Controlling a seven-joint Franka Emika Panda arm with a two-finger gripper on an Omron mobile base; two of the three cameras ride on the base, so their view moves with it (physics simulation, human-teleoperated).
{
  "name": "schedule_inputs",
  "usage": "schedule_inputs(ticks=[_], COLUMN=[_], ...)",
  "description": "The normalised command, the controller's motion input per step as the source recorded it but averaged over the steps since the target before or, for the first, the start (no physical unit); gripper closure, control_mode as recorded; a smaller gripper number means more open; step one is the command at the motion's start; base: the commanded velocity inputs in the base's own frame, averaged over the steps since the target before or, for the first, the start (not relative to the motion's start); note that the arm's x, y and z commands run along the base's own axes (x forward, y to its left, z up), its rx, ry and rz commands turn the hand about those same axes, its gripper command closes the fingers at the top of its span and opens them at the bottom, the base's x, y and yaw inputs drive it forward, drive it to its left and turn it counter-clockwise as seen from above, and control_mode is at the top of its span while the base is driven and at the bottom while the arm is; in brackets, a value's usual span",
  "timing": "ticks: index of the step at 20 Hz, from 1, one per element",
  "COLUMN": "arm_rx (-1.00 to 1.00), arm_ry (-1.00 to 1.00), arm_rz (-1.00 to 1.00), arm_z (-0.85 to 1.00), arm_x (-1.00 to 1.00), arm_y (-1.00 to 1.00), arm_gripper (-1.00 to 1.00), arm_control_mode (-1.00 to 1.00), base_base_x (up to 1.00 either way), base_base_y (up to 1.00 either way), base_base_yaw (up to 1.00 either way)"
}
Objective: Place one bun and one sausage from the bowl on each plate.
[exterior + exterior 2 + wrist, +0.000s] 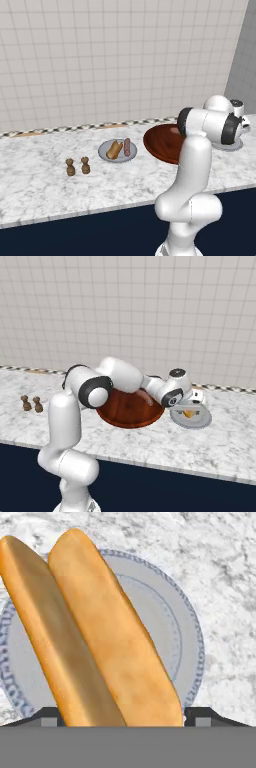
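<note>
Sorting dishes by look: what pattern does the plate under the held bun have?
Grey plate with blue-patterned rim; hand view.

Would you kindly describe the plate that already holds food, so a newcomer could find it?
On the marble counter, look left of the red-brown bowl. The grey plate sits there, right of two small brown shakers; it alone carries both a bun and a sausage.

The arm (65,421) is glossy white with rounded, bulging segments and dark grey bands at its joints; two small dark fingertips (50,716) end it.
</note>
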Motion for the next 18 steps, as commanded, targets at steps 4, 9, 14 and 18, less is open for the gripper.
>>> schedule_inputs(ticks=[4, 9, 14, 18], arm_rx=[0.00, 0.01, -0.03, -0.01], arm_ry=[0.00, -0.07, -0.01, 0.08], arm_rz=[0.00, 0.00, 0.00, -0.01], arm_z=[0.08, 0.80, 0.66, -0.14], arm_x=[0.36, -0.18, -0.46, 0.20], arm_y=[-0.01, 0.49, 1.00, 1.00], arm_gripper=[-1.00, -1.00, -1.00, -1.00], arm_control_mode=[-1.00, -1.00, -1.00, -1.00], base_base_x=[0.00, 0.00, 0.00, 0.00], base_base_y=[0.00, 0.00, 0.00, 0.00], base_base_yaw=[0.00, 0.00, 0.00, 0.00])
